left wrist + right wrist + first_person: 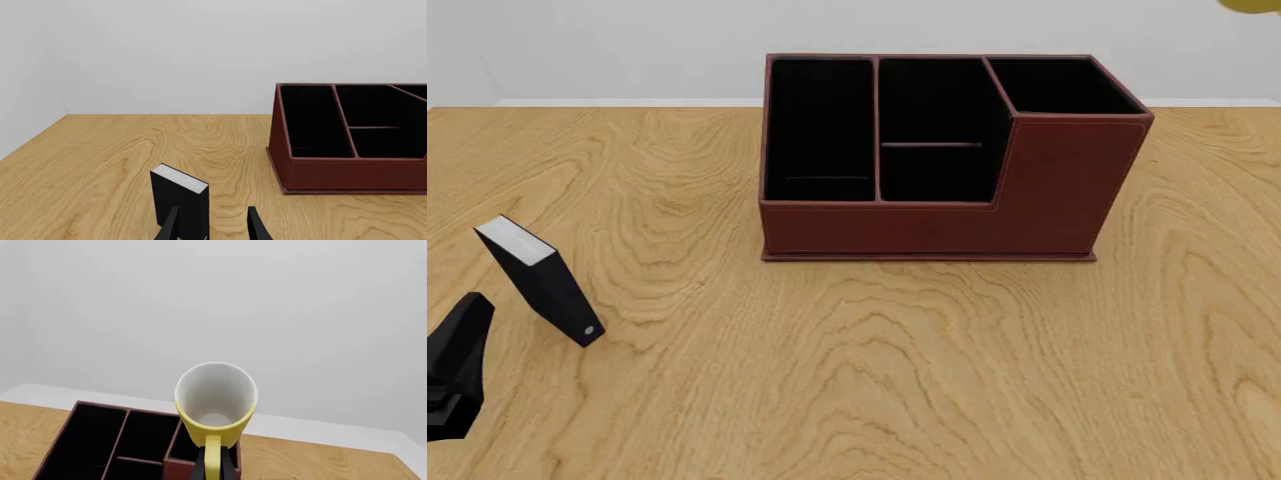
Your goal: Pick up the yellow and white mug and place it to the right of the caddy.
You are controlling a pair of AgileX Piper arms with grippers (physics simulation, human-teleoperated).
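Hanging high above the table [868, 380], the yellow and white mug [215, 405] is pinched by its yellow loop handle between the two dark fingers [198, 471] of the right hand [212, 472], its white interior tipped open toward the right wrist camera. In that view the mug sits in the air over the caddy [127, 447], in front of a pale wall, clear of the wood. In the front view only a sliver of yellow shows at the top right corner, beyond the caddy's tall corner section, and the right arm itself is out of that picture. The caddy [948, 160], a dark red-brown box with three black-lined compartments, stands upright near the middle of the table toward its far edge. Well apart from it on the left, a small black-and-white book-like box [542, 280] stands leaning on the wood. Just beside that box, at the picture's lower left edge, part of the left arm is seen. In the left wrist view the left hand [212, 225] has its fingers parted and holding nothing, with the small box [180, 200] right ahead of them and the caddy [347, 145] farther off.
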